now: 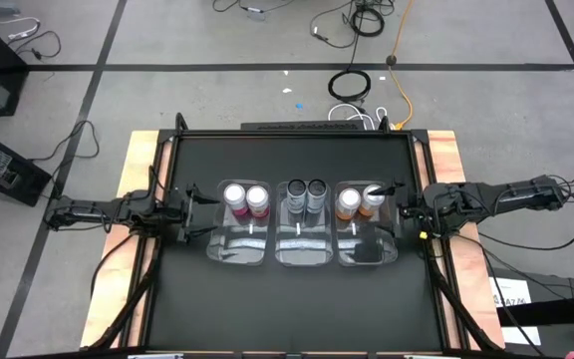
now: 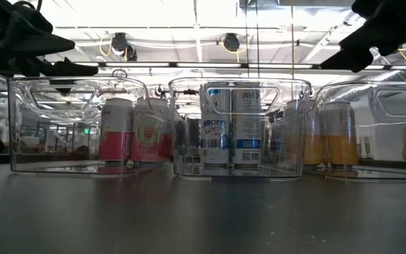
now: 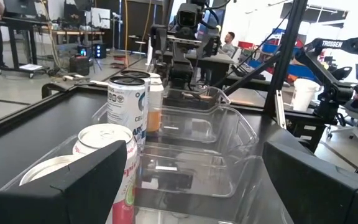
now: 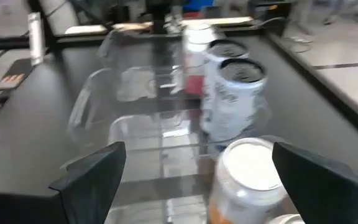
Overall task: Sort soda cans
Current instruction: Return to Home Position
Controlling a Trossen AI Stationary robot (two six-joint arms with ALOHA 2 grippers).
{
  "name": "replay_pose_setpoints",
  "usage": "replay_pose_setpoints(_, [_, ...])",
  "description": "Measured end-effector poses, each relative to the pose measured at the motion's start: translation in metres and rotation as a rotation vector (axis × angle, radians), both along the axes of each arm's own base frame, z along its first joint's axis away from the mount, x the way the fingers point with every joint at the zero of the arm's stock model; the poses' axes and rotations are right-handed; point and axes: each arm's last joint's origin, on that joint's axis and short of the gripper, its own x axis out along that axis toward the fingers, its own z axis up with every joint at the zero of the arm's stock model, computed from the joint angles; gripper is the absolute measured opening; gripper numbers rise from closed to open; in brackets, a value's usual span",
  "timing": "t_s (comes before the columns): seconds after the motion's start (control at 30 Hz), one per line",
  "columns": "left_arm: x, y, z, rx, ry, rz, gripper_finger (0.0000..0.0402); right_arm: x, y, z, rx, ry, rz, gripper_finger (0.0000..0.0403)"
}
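Two pink cans [image 1: 246, 199] stand in the left bin [image 1: 235, 251], two blue-white cans [image 1: 306, 193] in the centre bin [image 1: 298, 255], two orange cans [image 1: 360, 202] in the right bin [image 1: 369, 254]. My left gripper [image 1: 202, 211] and right gripper [image 1: 399, 209], both spread wide, flank the row's outer edges; open table [image 1: 297, 309] lies around.

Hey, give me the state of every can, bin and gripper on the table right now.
Pink cans: upright, in left bin.
White-blue cans: upright, in center bin.
Orange cans: upright, in right bin.
Left gripper: open, empty, at left bin's outer end.
Right gripper: open, empty, at right bin's outer end.
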Motion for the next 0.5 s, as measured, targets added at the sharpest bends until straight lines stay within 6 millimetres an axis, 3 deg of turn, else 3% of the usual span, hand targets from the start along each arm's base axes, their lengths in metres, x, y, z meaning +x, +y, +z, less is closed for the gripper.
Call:
replay_pose_setpoints(0.17, [0.000,0.000,0.000,0.000,0.000,-0.001,0.0383,-0.003,0.003,-0.003,0.036,-0.004,0.122,0.0398])
replay_pose_setpoints(0.5, [0.000,0.000,0.000,0.000,0.001,-0.002,0.0383,-0.010,0.003,-0.045,0.054,-0.198,0.166,0.0398])
